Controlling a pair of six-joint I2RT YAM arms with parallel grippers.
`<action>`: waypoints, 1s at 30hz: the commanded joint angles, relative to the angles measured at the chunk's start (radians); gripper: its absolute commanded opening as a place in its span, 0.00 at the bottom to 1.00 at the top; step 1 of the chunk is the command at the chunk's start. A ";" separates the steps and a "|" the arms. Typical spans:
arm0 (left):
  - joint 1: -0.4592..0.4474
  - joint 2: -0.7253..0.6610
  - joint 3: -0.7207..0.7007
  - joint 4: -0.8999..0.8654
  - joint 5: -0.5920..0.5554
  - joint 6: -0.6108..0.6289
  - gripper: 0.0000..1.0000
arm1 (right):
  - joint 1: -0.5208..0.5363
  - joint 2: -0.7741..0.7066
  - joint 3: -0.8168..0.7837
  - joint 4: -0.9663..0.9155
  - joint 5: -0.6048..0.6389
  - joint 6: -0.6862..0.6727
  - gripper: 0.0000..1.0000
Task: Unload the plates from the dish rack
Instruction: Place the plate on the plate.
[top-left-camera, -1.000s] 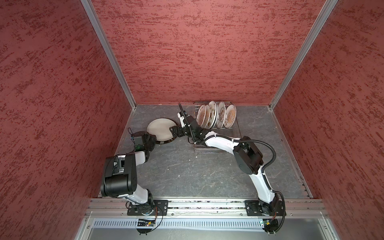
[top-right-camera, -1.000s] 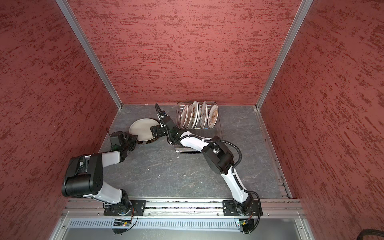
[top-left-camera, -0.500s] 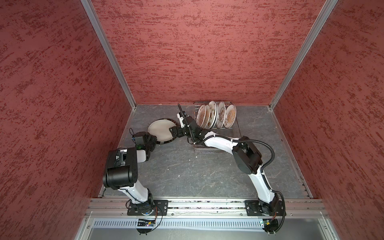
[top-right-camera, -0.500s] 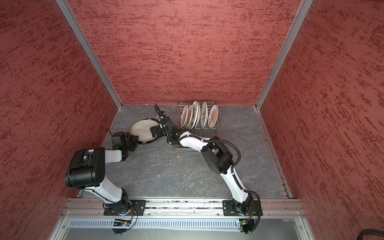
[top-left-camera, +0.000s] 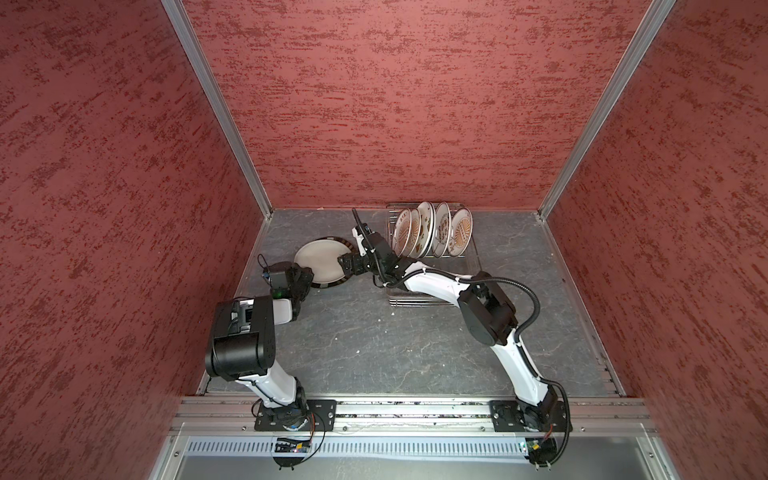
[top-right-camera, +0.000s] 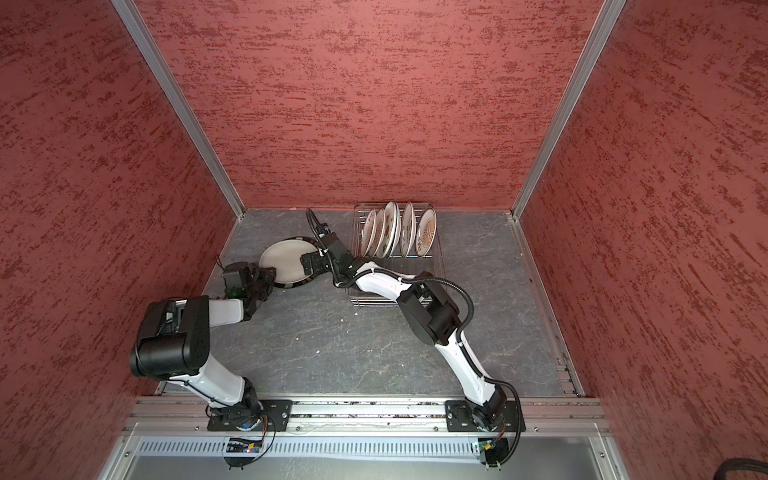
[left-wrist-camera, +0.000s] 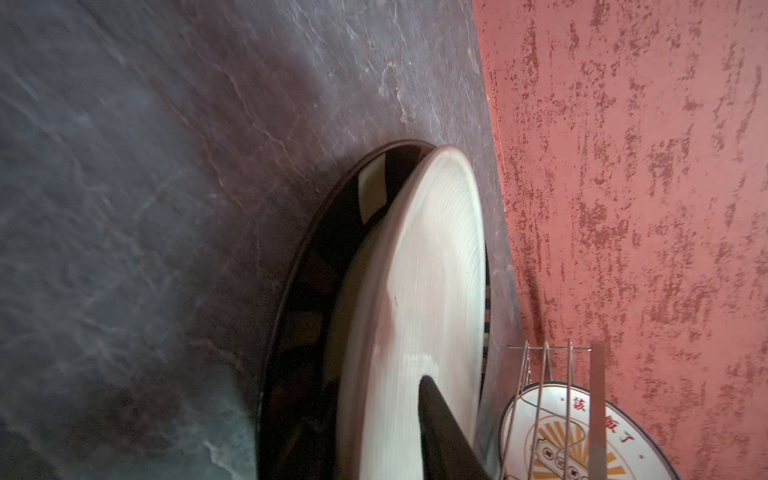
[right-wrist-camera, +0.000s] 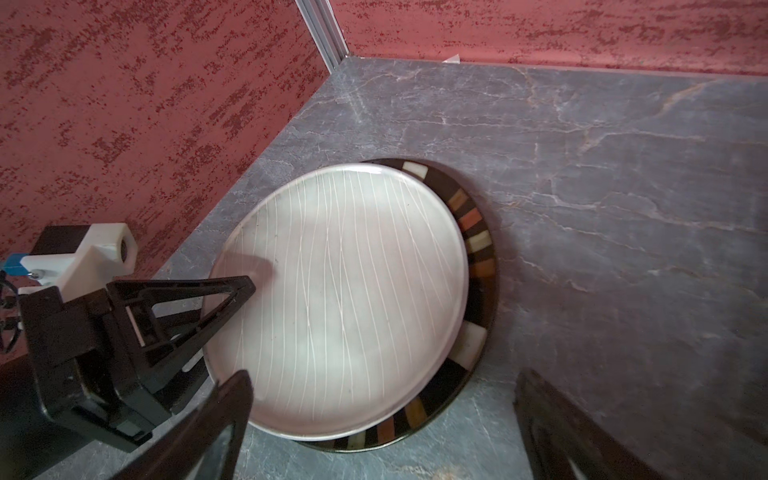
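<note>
Two robot arms reach from a rail at the near edge of a grey stone-patterned table (top-left-camera: 374, 353) boxed in by red textured walls (top-left-camera: 395, 104). Toward the far-left corner, the left gripper (top-left-camera: 306, 277) straddles the near-left rim of a white ribbed plate (right-wrist-camera: 340, 299), with one finger (right-wrist-camera: 239, 289) over its face. Whether the jaws pinch the rim cannot be told. That plate lies flat, face up, on a larger dark plate (right-wrist-camera: 478, 253) rimmed with coloured blocks, which itself lies flat on the table. Over the stack's right side the right gripper (right-wrist-camera: 384, 386) hovers with jaws spread wide, holding nothing. The right forearm (top-left-camera: 432, 282) crosses low over the near half of the wire dish rack (top-left-camera: 415, 301). The rack sits against the far edge, right of the stack, its long axis running near to far. In its far half five plates (top-left-camera: 426, 228) stand on edge, side by side from left to right, printed faces toward the left. The rightmost plate (top-left-camera: 461, 232) shows an orange sunburst.
</note>
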 joint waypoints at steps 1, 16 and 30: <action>0.005 -0.031 0.025 0.034 -0.006 0.029 0.35 | 0.001 0.033 0.062 -0.009 0.027 -0.020 0.99; 0.001 -0.036 0.081 -0.089 -0.054 0.090 0.52 | 0.002 0.023 0.056 -0.023 0.039 -0.025 0.99; -0.020 0.001 0.127 -0.117 -0.114 0.125 0.60 | 0.002 0.018 0.033 -0.006 0.045 -0.028 0.99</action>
